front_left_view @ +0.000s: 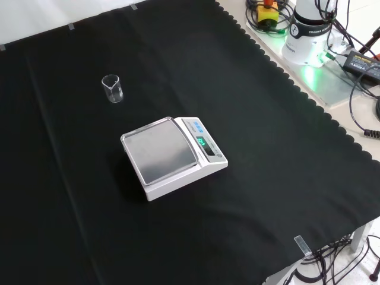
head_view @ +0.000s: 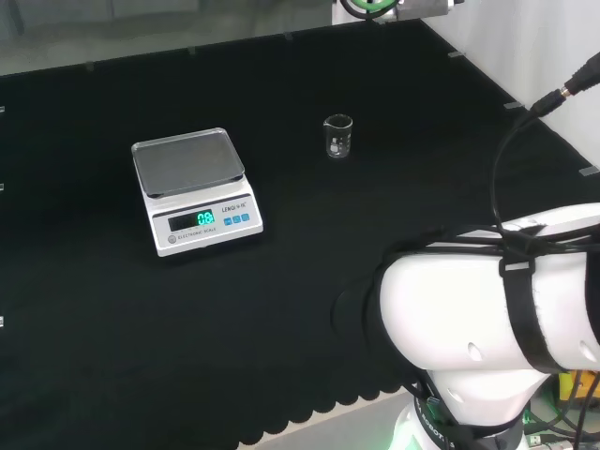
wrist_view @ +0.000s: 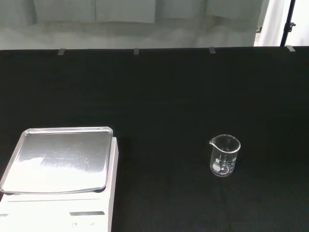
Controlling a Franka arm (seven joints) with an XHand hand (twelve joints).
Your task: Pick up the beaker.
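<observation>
A small clear glass beaker (head_view: 337,137) stands upright on the black cloth, to the right of the scale in the head view. The front view has the beaker (front_left_view: 112,88) at the upper left, beyond the scale. From the wrist, the beaker (wrist_view: 224,155) sits well ahead on the cloth, with nothing touching it. It looks empty.
A white scale (head_view: 195,190) with a bare steel pan and a lit display stands left of the beaker; it is also mid-cloth in the front view (front_left_view: 173,155) and close in the wrist view (wrist_view: 60,169). The arm's white link (head_view: 487,309) fills the lower right.
</observation>
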